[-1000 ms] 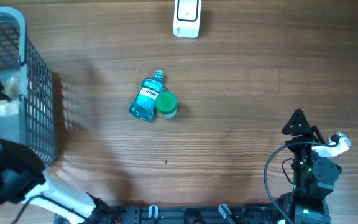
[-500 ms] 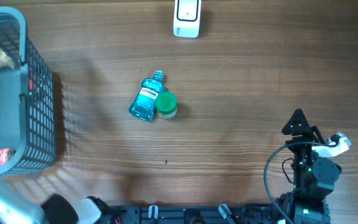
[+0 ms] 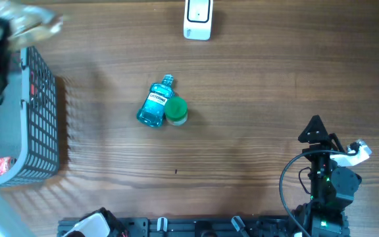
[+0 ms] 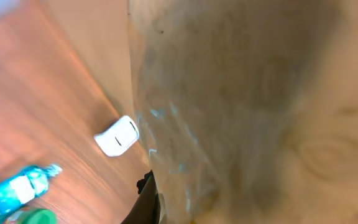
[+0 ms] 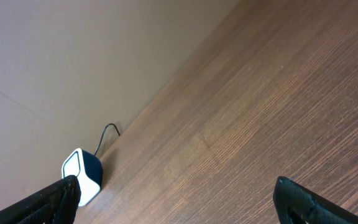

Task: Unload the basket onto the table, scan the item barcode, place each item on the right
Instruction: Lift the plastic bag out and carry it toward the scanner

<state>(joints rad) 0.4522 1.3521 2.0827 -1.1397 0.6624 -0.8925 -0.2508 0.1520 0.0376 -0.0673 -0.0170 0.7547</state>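
— Wood-grain brown worktop (image 3: 255, 99), plain beige wall (image 5: 73, 62) behind it. Where's the packet (image 3: 37, 20)?
— Blurred, above the basket (image 3: 41, 118) at the far left corner, clamped in the left fingers (image 4: 146, 202).
— And the scanner (image 3: 197, 18)?
— White, at the far edge by the wall. Bottle (image 3: 155, 105) and green jar (image 3: 176, 110) touch mid-worktop. Right fingers (image 5: 303, 202) spread wide, near right.

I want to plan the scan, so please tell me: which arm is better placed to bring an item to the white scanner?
Left. Its jaws are shut on a clear packet, held over the basket. The right arm sits at the near edge, jaws open and empty, far from the scanner.
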